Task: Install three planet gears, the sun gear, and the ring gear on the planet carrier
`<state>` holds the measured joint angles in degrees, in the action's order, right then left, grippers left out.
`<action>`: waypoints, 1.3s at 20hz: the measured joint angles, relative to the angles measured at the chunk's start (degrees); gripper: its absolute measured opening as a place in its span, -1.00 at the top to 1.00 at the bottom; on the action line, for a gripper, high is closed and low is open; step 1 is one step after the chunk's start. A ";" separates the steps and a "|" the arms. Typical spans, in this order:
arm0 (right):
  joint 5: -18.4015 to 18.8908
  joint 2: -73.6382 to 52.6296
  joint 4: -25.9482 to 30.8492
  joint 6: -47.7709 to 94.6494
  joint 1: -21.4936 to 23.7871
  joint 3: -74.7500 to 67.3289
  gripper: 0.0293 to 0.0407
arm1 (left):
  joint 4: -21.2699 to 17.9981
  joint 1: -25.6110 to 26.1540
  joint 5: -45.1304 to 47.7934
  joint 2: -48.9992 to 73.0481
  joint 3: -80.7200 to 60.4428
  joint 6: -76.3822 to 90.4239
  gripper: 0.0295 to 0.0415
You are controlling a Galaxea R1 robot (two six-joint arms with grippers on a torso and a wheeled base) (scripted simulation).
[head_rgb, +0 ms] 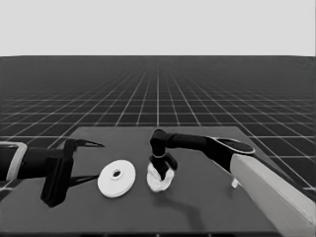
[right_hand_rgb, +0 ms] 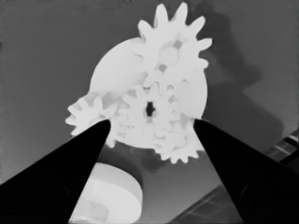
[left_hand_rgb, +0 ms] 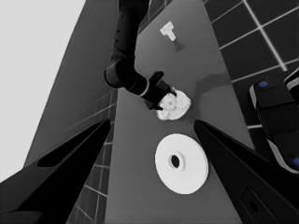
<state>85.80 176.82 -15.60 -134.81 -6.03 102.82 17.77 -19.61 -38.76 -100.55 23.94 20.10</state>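
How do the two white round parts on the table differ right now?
The larger round part lies bare, nothing on it; the smaller round part carries four gears on its face. The larger sits nearer the waiting left gripper, with nothing over it; the smaller sits under the right gripper, jaws open. Both lie flat.

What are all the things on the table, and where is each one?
larger round part: one, white, lying flat left of the table's middle, by the left gripper.
smaller round part: one, white, at the table's middle, under the right gripper, carrying the gears.
gears: four, white, on the smaller round part, one in the middle and three around it, teeth sticking out past its rim.
thin white piece: one, white, near the table's right end.
table: one, dark.
left gripper: black, waiting at the table's left end, fingers apart.
right gripper: black, over the gears, fingers apart.
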 joint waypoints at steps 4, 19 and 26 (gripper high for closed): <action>0.00 0.00 0.00 -0.09 0.00 0.00 -0.61 | 0.00 0.00 0.00 0.00 0.00 0.00 -0.49; -13.93 -56.20 -18.01 104.22 -9.85 -63.09 -0.68 | 0.00 0.00 0.00 0.00 0.00 0.00 -0.49; -18.07 -75.61 -24.22 116.41 -14.21 -80.25 -0.61 | 0.00 0.00 0.00 0.00 0.00 0.00 -0.49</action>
<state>67.72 101.21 -39.81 -18.40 -20.25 22.57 17.77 -19.61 -38.76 -100.55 23.94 20.10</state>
